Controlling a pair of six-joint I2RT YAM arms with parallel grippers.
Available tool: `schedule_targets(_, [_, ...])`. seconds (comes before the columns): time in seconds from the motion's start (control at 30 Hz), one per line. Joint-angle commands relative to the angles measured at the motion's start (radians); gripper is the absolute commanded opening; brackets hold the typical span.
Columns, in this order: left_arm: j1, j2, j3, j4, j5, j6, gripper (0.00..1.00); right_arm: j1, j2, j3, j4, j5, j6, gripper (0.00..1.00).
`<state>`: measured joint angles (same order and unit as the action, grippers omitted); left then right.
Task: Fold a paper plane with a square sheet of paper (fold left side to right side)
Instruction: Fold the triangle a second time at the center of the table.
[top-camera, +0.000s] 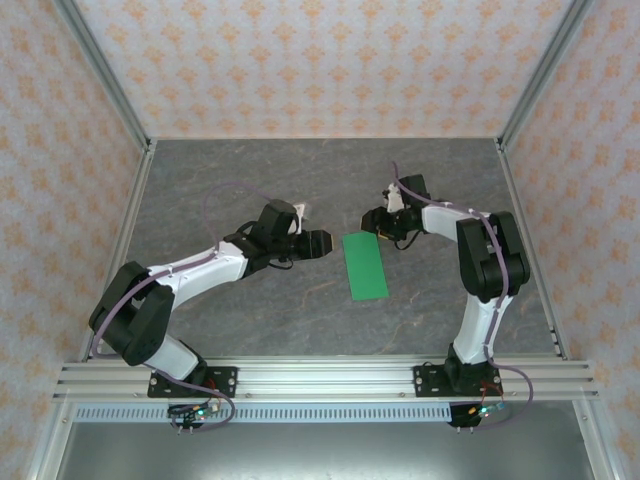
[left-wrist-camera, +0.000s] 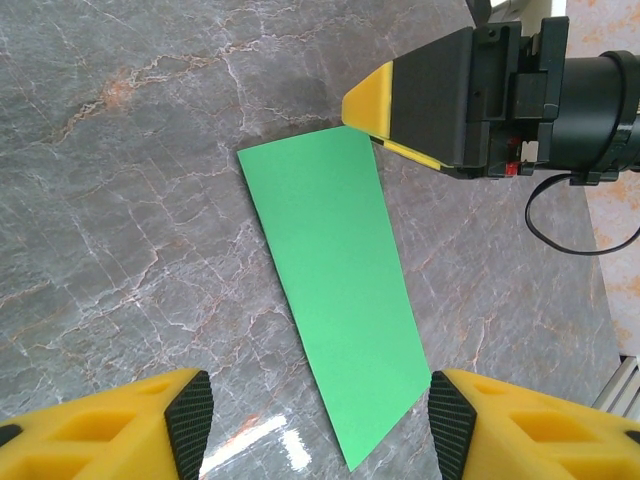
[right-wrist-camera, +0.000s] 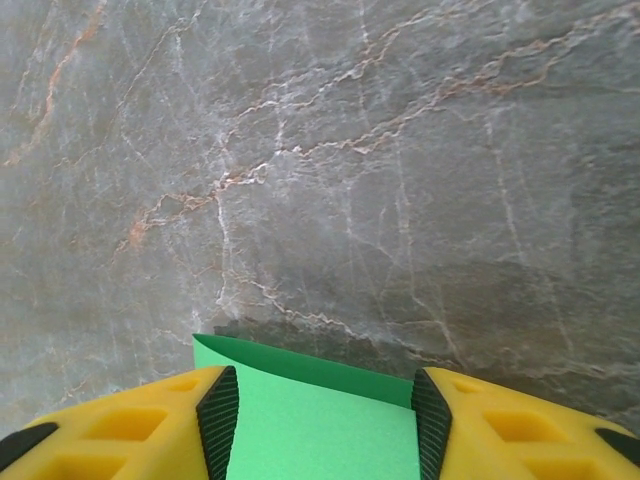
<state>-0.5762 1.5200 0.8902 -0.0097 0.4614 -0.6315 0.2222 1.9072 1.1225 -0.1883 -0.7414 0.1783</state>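
Green paper (top-camera: 364, 265) lies flat on the grey marbled bench (top-camera: 250, 170), a long narrow rectangle set slightly askew, and there's a gripper on either side of it. The left gripper (top-camera: 322, 243) sits just beside the paper's left edge, near the far corner, nose pointing across at it. From the left wrist its jaws stand wide: two yellow fingers (left-wrist-camera: 120, 425) with black pads spread apart, the paper's near tip lying in the gap between them, touching neither, nothing held. Over on the paper's other side, the right gripper (top-camera: 374, 226) is down at the far right corner. The left wrist view catches it side-on, a black finger with a yellow tip right at that corner; whether it rests on the paper or hangs just above it, I cannot tell. From the right wrist its yellow fingers (right-wrist-camera: 520, 425) are parted too, about the width of the paper's short edge, with green showing flat between the black pads and one corner poking out past the left pad. That edge carries a darker green band, as if a second layer lies under the top one. The jaws are apart and not clamped on anything. Both arms reach in from either side, and the paper lies between them.
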Motion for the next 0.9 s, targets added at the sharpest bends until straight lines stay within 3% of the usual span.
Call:
schedule_targets(0.0, [-0.003,-0.018,-0.008,0.012,-0.031,0.003,0.62,0.002,-0.02,-0.03,0.024,-0.011,-0.019,0.52])
schedule_targets(0.87, [-0.006,0.002,-0.018,0.028,-0.029,-0.002,0.62,0.001,-0.198,-0.243,0.102,-0.088,0.038,0.4])
